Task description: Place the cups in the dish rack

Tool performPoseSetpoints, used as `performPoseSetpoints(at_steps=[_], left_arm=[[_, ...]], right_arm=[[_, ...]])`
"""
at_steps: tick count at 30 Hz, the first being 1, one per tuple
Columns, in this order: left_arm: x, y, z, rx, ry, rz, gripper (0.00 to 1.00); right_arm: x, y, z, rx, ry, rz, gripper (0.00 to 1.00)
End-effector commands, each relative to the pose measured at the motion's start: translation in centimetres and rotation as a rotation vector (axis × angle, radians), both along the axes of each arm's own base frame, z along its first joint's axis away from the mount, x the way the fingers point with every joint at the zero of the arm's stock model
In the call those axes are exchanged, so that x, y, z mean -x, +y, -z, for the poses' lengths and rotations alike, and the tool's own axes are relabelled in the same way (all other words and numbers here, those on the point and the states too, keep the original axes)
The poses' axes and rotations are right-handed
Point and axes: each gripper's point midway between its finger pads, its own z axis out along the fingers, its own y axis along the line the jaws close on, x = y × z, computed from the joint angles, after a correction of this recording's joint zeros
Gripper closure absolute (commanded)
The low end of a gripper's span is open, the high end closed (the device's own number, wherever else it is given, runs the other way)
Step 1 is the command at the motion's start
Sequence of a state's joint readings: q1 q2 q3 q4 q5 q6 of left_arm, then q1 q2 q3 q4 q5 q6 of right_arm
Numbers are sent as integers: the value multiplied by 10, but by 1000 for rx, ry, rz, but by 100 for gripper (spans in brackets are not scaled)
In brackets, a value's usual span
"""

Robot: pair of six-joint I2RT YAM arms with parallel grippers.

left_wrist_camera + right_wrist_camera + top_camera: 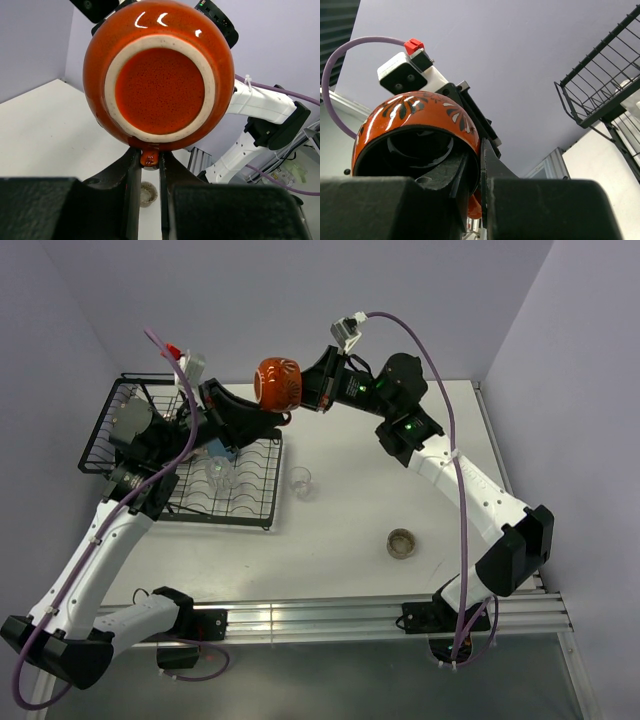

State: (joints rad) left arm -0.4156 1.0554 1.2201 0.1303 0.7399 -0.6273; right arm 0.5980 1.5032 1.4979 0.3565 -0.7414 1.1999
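I've got the glossy orange round ceramic cup (278, 383) up in the air, upper middle of the frame, over the white tabletop (350, 530), plain lilac walls (300, 290) behind. Left gripper (149, 159) pinches its little handle, right gripper (480, 150) clamps its rim. Black wire dish rack (250, 502) sits left.

Glossy orange cup (278, 383), dark-and-white leaf pattern round its rim, cream foot ring; black rack (215, 519), white table (350, 525), purple cable (370, 40)
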Motion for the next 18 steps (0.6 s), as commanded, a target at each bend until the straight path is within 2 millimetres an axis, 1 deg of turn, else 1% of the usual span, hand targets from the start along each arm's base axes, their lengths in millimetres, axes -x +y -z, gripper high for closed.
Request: performPoseSetpoints(at_steps=[1,4,5,6,8,9,12,15,16,17,18], left_arm=[[12,4,-34,71,-64,2,100],[13,6,-38,77,-66,-4,100],[13,8,-39,82,-66,-10,100],[14,10,-39,96,-53,-12,100],[12,16,-41,113,-49,-25,100],[14,18,-42,123,-36,-20,100],[15,26,-45,135,-41,-40,100],[9,40,-48,142,-29,-97,100],[5,47,-48,142,-29,-128,100],[3,51,-45,124,-24,-151,100],[2,55,-45,113,-29,-179,100]], right_arm=[[11,3,-21,-36,-92,-18,100],[10,3,-20,-25,-104,-13,100],[9,3,-20,-23,-105,-8,99],[7,3,-18,-17,-100,-2,84],[3,2,-15,-13,-86,8,65],[-1,1,-12,-8,-77,15,51],[-11,-1,-6,9,-66,37,42],[-23,-6,-3,31,-72,75,37],[-26,-9,-4,33,-78,86,35],[-31,-10,2,55,-61,96,30],[-36,-13,5,71,-73,112,28]])
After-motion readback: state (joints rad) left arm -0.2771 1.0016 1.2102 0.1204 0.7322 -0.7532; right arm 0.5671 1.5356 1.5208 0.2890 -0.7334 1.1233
